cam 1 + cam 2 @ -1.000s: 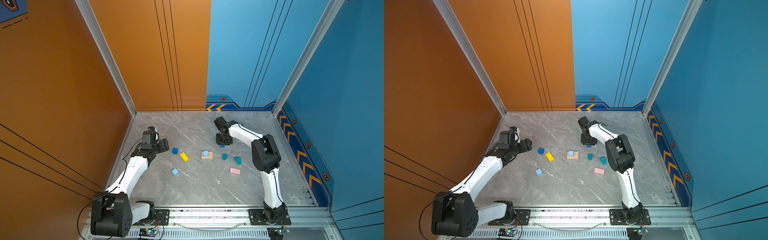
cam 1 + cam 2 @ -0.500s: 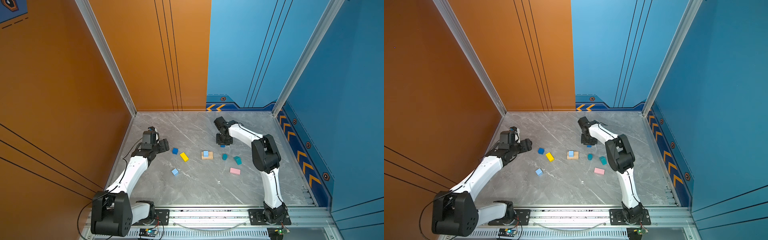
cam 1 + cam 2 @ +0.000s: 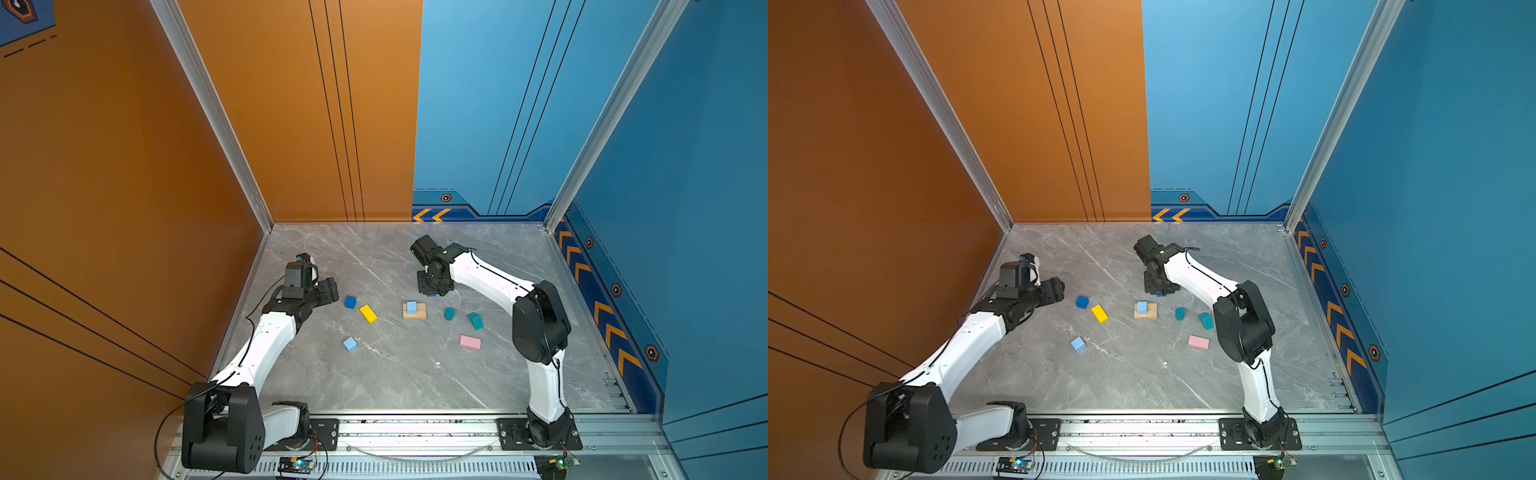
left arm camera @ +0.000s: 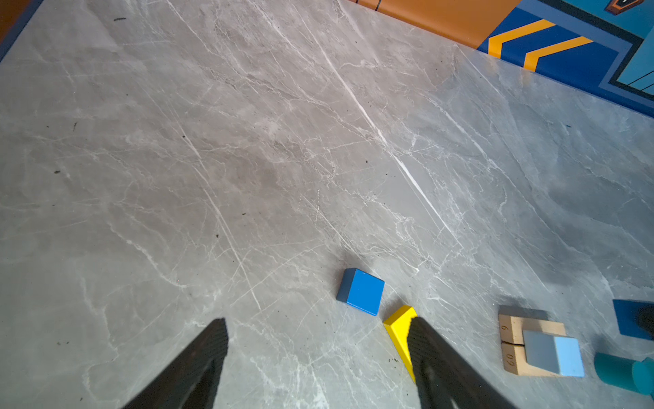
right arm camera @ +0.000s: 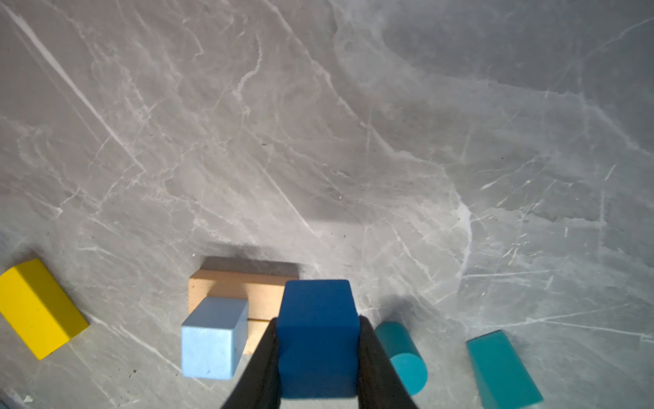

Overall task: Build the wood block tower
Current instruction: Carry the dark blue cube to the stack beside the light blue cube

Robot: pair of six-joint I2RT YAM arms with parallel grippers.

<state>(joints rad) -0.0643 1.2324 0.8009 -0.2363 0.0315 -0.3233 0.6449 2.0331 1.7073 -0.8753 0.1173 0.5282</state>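
Note:
The tower is two tan planks [image 3: 419, 314] lying side by side with a light blue cube [image 3: 411, 307] on them. Just behind it hangs my right gripper [image 5: 318, 320], shut on a dark blue cube [image 5: 316, 336]; in a top view the gripper [image 3: 432, 290] hides most of that cube. My left gripper [image 4: 316, 320] stands open and empty over the floor, and shows in a top view [image 3: 328, 291] at the left. Beside it lie another dark blue cube [image 4: 362, 292] and the yellow bar [image 4: 398, 327].
Loose on the grey marble floor lie a light blue cube [image 3: 350, 344], a teal cylinder [image 3: 449, 313], a teal prism [image 3: 475, 321] and a pink slab [image 3: 470, 342]. Orange and blue walls [image 3: 332, 124] close the back and sides.

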